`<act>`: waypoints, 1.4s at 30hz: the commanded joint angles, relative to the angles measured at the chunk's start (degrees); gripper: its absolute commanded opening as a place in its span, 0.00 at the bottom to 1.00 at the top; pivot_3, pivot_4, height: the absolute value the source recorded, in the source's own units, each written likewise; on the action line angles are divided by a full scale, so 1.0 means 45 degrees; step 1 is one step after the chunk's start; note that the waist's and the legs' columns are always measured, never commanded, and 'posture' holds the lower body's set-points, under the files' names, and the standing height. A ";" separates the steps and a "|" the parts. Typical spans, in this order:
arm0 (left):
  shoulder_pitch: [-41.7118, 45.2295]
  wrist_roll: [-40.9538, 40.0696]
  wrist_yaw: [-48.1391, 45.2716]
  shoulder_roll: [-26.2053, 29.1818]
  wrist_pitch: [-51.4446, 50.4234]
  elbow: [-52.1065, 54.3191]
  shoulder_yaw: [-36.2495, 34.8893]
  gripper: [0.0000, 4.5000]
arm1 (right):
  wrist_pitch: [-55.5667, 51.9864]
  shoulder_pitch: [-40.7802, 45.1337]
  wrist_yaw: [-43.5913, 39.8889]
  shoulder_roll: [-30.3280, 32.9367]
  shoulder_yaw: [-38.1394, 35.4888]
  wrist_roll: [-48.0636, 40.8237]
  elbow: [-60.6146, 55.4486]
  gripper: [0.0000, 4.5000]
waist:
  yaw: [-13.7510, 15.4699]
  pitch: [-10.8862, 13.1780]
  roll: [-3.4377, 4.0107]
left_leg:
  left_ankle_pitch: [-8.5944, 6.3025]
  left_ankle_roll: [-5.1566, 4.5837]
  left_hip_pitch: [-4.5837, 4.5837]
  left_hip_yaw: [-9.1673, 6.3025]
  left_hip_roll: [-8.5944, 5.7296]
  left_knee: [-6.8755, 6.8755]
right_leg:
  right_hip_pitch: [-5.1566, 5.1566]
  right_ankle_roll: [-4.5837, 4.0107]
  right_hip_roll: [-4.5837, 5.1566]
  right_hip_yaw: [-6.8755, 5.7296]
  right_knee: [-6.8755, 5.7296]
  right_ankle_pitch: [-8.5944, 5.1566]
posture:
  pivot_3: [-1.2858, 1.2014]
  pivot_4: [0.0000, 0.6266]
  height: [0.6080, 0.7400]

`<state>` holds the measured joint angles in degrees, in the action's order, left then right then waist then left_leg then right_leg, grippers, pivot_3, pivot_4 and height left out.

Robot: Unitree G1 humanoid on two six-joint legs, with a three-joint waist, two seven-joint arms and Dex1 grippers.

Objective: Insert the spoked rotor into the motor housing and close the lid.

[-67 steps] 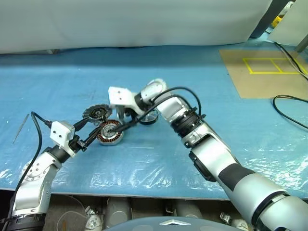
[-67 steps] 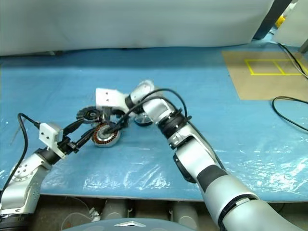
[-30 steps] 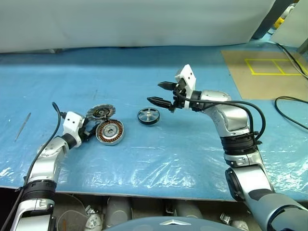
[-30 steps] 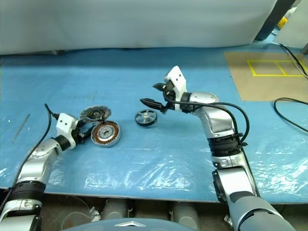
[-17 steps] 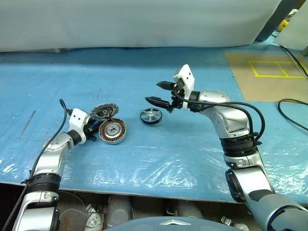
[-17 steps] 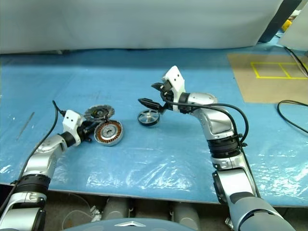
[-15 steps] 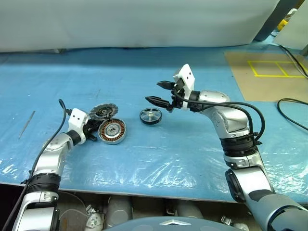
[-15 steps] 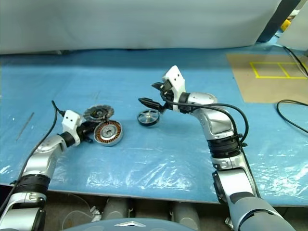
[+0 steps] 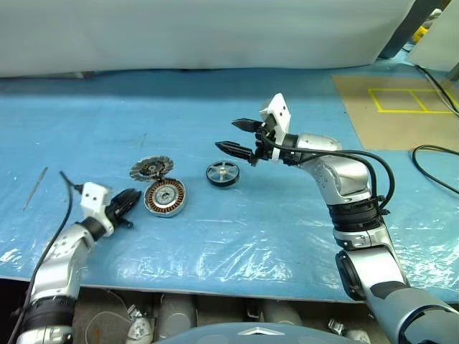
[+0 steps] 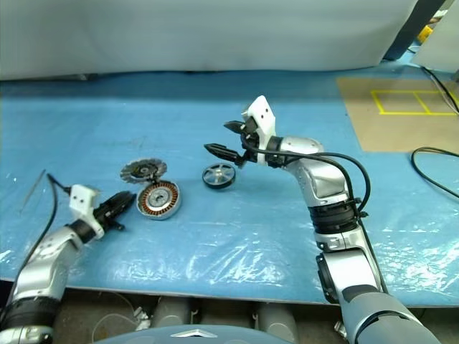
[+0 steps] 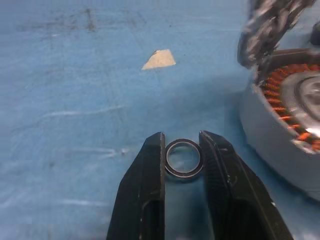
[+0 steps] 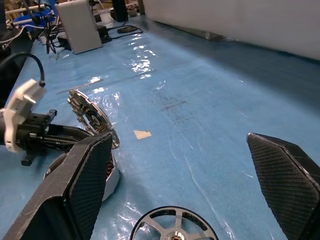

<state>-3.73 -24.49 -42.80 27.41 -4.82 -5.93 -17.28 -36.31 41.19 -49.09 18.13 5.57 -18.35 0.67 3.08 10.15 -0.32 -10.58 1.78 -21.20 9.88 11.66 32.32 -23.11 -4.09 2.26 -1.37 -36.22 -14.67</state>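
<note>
With the right pincer (image 9: pixel 239 137) spread wide above the spoked rotor (image 9: pixel 221 173) lying on the desk (image 9: pixel 287 222) beside the motor housing (image 9: pixel 164 196), it should drop straight and grip the rim, while the left pincer (image 11: pixel 182 150) holds a small ring (image 11: pixel 183 159).

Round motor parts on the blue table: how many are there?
3, plus a small ring. The lid leans by the motor housing; the spoked rotor lies apart. The small ring sits between the left gripper fingers.
</note>
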 commanded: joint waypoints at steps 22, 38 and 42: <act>-0.0573 -0.0446 -0.0165 0.0087 -0.1132 0.3894 0.1591 0.15 | 0.2287 -0.1854 -0.1748 0.0682 0.1872 0.0509 -0.0953 1.00 | 0.0161 0.0003 0.0000 | 0.0002 -0.0004 0.0013 0.0006 0.0008 -0.0017 | 0.0045 0.0053 -0.0023 0.0003 0.0097 0.0033 | 0.52 0.24 1.00; -0.0251 0.1247 0.0203 -0.0127 0.0137 0.2865 0.2196 0.15 | 0.1664 -0.2297 -0.1215 0.0468 0.1907 0.0316 -0.1711 1.00 | 0.0173 0.0001 0.0000 | 0.0002 -0.0004 0.0016 0.0002 0.0007 -0.0004 | 0.0051 0.0062 -0.0017 0.0004 0.0086 0.0039 | 0.52 0.24 1.00; -0.0074 0.1489 0.0385 -0.0158 0.0458 0.2553 0.2158 0.15 | 0.1650 -0.2238 -0.1146 0.0392 0.1902 0.0285 -0.1661 1.00 | 0.0174 0.0001 0.0000 | 0.0002 -0.0004 0.0017 0.0001 0.0007 -0.0002 | 0.0053 0.0064 -0.0017 0.0004 0.0085 0.0040 | 0.52 0.24 1.00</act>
<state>-4.50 -18.55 -41.66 26.79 -4.26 5.49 -7.02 -29.14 30.38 -54.55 20.25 14.83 -15.89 -5.00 3.86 10.15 -0.32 -10.57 1.76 -21.12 9.89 11.69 32.31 -22.87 -3.80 2.18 -1.35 -35.84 -14.48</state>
